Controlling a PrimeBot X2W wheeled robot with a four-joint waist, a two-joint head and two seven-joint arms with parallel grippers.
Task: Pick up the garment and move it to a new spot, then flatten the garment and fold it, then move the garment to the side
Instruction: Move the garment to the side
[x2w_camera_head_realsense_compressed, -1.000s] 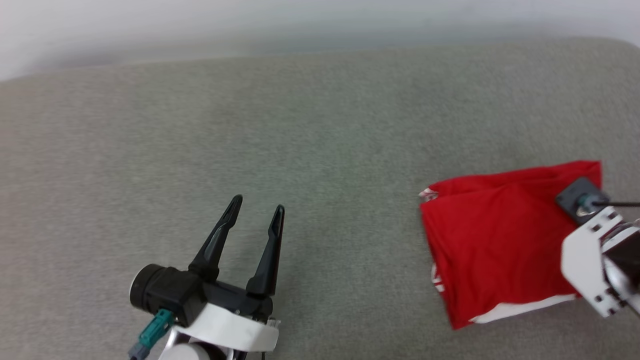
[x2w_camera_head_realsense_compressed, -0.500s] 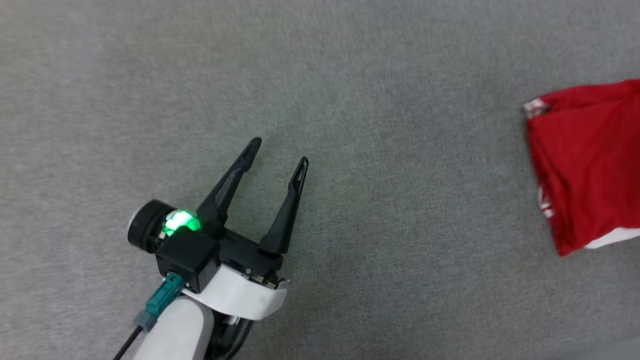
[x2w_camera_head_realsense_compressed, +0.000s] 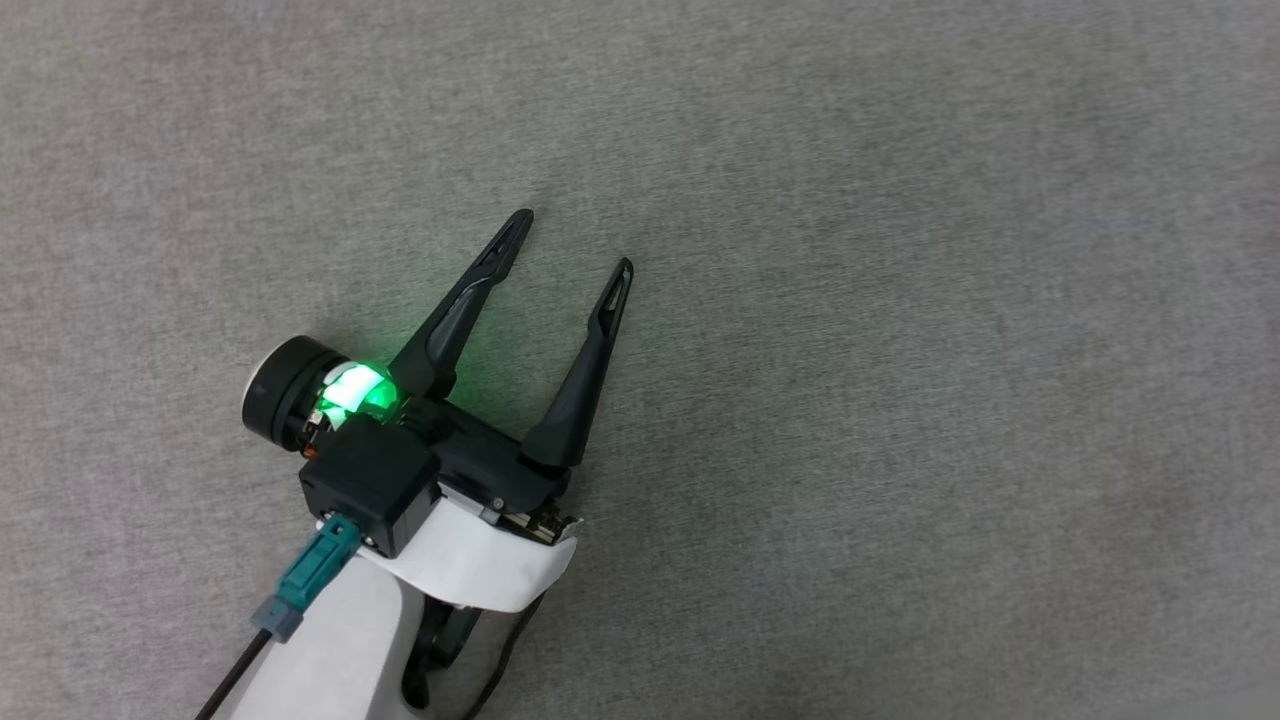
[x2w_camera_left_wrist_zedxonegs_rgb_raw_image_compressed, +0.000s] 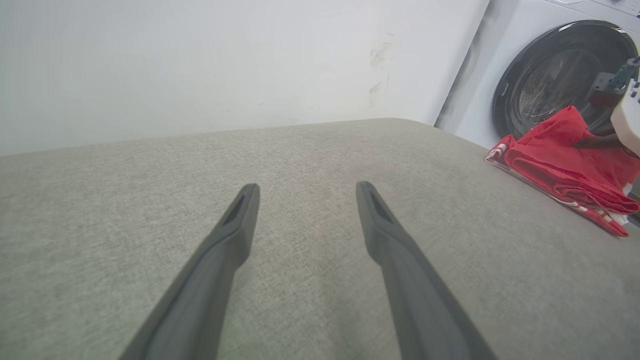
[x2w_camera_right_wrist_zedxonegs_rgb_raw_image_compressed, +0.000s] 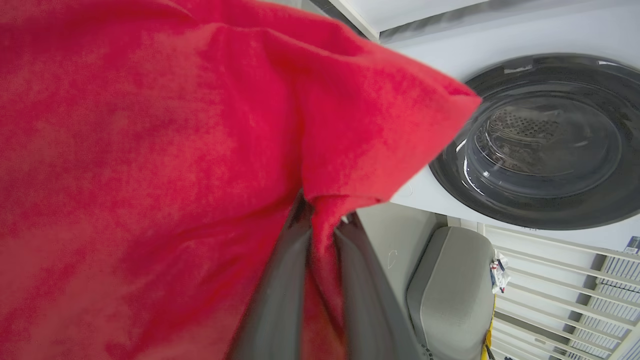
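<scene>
On your left, the left gripper (x2w_camera_head_realsense_compressed: 575, 240), two long dark fingers on a black body with a pale forearm behind it, hangs over the grey woven fabric surface (x2w_camera_head_realsense_compressed: 900, 300). Its jaws are released and spread wide, with nothing between them. A green light (x2w_camera_head_realsense_compressed: 352, 392) glows at its wrist, and a teal plug (x2w_camera_head_realsense_compressed: 312, 575) with a black cable sits just below that.

In the left wrist view, those fingers (x2w_camera_left_wrist_zedxonegs_rgb_raw_image_compressed: 230, 240) point across the grey surface toward a plain white wall (x2w_camera_left_wrist_zedxonegs_rgb_raw_image_compressed: 200, 65). Look further right and you find the garment (x2w_camera_left_wrist_zedxonegs_rgb_raw_image_compressed: 560, 160), a red shirt of thin fabric with red-and-white striped trim along its near edge. It lies bunched and folded over on the far right part of the surface, well apart from the left gripper. One corner of it is raised off the pile toward the white bracket of the right arm (x2w_camera_left_wrist_zedxonegs_rgb_raw_image_compressed: 629, 117).

In the right wrist view, the right gripper (x2w_camera_right_wrist_zedxonegs_rgb_raw_image_compressed: 325, 220) is clenched on a fold of that red cloth, which drapes over and between its dark fingers.

At the far right, past the garment, stands a white washing machine (x2w_camera_right_wrist_zedxonegs_rgb_raw_image_compressed: 430, 195) with a round dark door (x2w_camera_right_wrist_zedxonegs_rgb_raw_image_compressed: 540, 145). A grey padded cushion (x2w_camera_right_wrist_zedxonegs_rgb_raw_image_compressed: 450, 290) and white slats (x2w_camera_right_wrist_zedxonegs_rgb_raw_image_compressed: 550, 305) sit below it in that view.
</scene>
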